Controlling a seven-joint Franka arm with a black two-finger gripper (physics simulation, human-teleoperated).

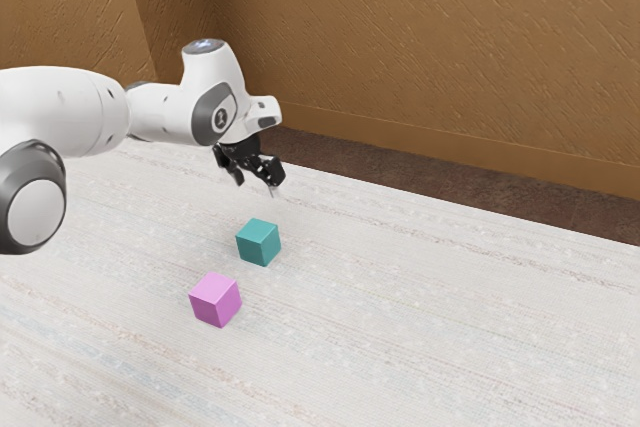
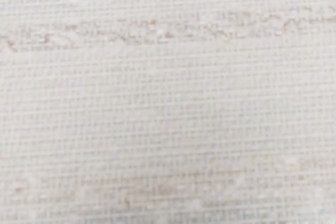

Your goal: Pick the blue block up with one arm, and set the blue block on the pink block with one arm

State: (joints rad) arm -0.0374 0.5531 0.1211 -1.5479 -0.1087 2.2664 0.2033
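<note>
In the exterior view the white arm [image 1: 70,117] comes in from the exterior view's left, and its black gripper [image 1: 255,180] hangs in the air above the table [image 1: 450,327]. The two fingers stand apart and there is nothing between them. The blue block [image 1: 258,241], which looks more teal in colour, sits on the table below the gripper and is not touched by it. The pink block [image 1: 215,299] lies near the blue block, closer to the camera and a little toward the exterior view's left; the two blocks do not touch. The wrist view shows the pale woven surface of the table [image 2: 168,98] with faint brownish streaks.
</note>
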